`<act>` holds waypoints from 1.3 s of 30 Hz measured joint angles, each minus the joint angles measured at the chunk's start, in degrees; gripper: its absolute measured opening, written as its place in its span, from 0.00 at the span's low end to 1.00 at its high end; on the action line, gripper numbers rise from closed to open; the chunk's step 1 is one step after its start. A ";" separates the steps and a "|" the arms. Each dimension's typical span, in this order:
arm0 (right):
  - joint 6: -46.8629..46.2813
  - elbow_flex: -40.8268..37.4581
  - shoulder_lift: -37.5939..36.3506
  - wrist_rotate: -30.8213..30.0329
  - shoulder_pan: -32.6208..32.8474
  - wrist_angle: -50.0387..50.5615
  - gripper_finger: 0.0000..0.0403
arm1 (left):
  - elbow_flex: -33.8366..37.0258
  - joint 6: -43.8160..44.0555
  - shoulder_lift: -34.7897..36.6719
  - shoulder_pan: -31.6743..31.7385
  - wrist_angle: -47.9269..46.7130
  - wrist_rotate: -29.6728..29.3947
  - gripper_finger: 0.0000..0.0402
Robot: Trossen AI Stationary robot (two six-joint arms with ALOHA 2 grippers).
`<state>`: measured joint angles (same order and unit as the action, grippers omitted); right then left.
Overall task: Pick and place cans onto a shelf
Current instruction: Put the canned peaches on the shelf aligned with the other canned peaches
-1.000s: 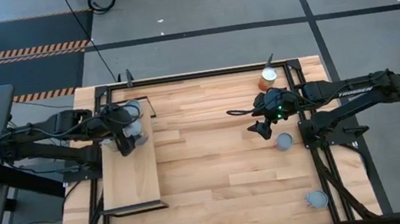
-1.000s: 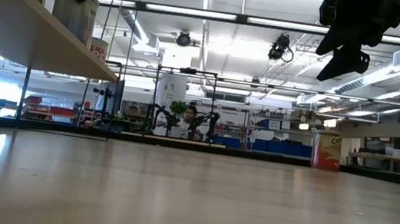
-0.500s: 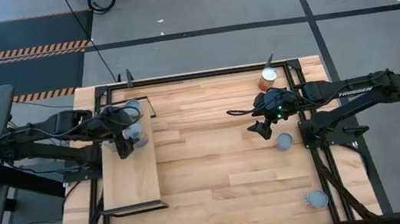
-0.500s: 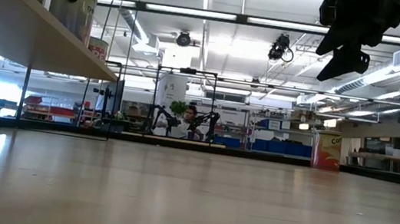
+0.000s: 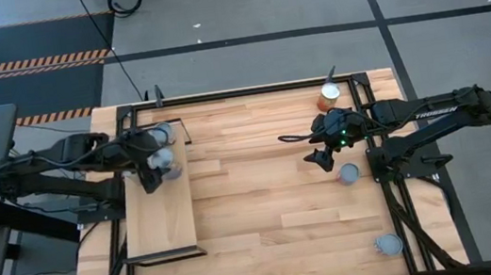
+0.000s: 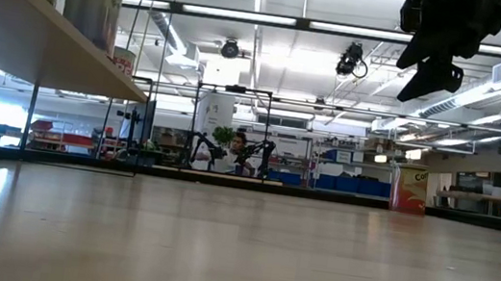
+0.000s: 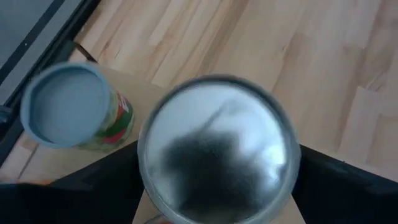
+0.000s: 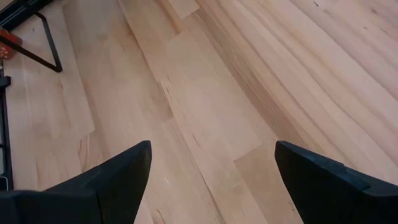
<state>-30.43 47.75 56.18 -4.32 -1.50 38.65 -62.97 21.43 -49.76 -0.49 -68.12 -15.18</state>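
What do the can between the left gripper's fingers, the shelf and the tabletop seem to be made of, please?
Can: probably metal; its round top is silvery and gives blurred reflections. Shelf: pale, matte plywood-like board with a thin black frame, likely metal. Tabletop: wood, apparently jointed strips, with visible grain and seams, lightly glossy in the low view.

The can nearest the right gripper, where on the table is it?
In the high view that can stands on the tabletop's right side, just below the right gripper and beside the arm's black base, untouched.

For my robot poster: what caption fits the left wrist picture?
Left gripper around a silver-topped can on the shelf.
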 joint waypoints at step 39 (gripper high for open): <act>0.30 0.00 0.02 -0.11 0.00 -0.07 0.87 | -1.78 1.01 -2.36 0.00 -2.93 0.87 0.88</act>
<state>-30.14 47.75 56.21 -4.43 -1.50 38.59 -64.75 22.44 -52.12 -0.49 -71.05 -14.31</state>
